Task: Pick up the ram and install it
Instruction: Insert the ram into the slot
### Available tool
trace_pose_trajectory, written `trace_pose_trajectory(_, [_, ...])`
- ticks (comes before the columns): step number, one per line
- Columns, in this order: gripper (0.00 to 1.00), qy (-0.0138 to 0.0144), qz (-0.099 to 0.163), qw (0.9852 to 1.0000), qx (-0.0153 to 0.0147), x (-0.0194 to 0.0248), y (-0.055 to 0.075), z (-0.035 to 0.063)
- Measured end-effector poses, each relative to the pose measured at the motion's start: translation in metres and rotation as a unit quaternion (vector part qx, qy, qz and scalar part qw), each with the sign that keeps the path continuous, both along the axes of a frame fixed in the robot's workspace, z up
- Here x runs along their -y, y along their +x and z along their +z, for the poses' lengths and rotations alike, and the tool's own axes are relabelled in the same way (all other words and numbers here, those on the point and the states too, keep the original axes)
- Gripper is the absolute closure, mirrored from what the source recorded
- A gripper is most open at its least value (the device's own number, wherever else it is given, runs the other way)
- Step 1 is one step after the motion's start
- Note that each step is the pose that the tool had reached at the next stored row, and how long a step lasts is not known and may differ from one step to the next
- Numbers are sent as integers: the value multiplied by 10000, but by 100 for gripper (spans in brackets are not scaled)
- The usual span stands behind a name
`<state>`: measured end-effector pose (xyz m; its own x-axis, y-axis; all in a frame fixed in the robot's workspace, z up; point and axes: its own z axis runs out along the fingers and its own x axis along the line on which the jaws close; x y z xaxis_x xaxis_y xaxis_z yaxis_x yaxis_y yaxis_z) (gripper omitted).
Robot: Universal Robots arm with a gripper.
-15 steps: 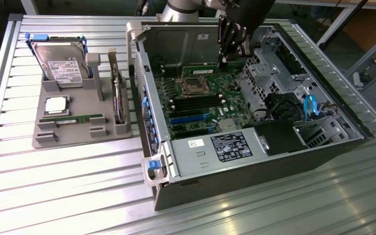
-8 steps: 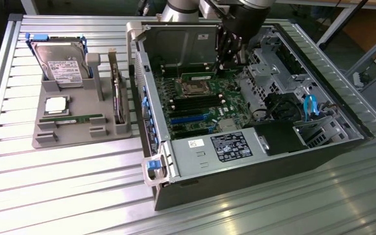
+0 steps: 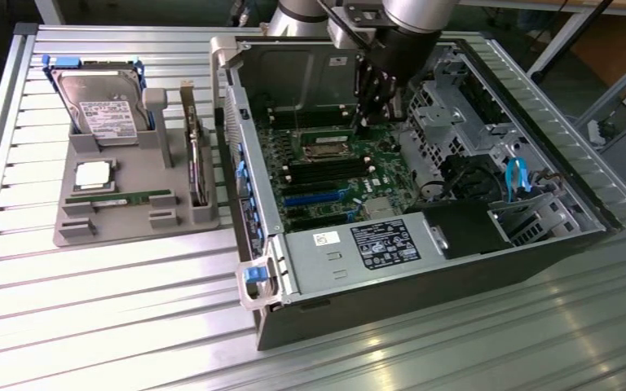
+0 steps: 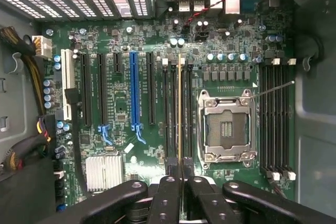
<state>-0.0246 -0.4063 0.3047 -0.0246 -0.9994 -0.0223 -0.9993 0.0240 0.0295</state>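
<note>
Black gripper (image 4: 180, 170) pinches the ram (image 4: 180, 108) edge-on between its jaws. It lines up along the DIMM slots (image 4: 189, 108) just beside the CPU socket (image 4: 227, 127); a twin stick (image 3: 128, 198) lies in the grey tray (image 3: 74, 232)

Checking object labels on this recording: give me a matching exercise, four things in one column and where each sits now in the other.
1. ram
2. spare ram stick
3. hard drive
4. processor socket

A. lying flat on the grey tray
B. standing upright at the tray's back
C. clamped in the shut end effector, above the motherboard
D. fixed on the motherboard, empty

Pairs: 1-C, 2-A, 3-B, 4-D
</note>
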Motion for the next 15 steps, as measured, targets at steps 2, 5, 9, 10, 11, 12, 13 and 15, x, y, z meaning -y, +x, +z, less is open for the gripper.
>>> trace_pose_trajectory(2, [89,0,0,10000,0,0,0,-71])
trace_pose_trajectory(5, [89,0,0,10000,0,0,0,-132])
trace_pose_trajectory(9, [89,0,0,10000,0,0,0,-258])
trace_pose_trajectory(10, [89,0,0,10000,0,0,0,-296])
trace_pose_trajectory(11, [89,0,0,10000,0,0,0,-315])
trace_pose_trajectory(12, [89,0,0,10000,0,0,0,-335])
trace_pose_trajectory(13, [89,0,0,10000,0,0,0,-369])
trace_pose_trajectory(15, [89,0,0,10000,0,0,0,-409])
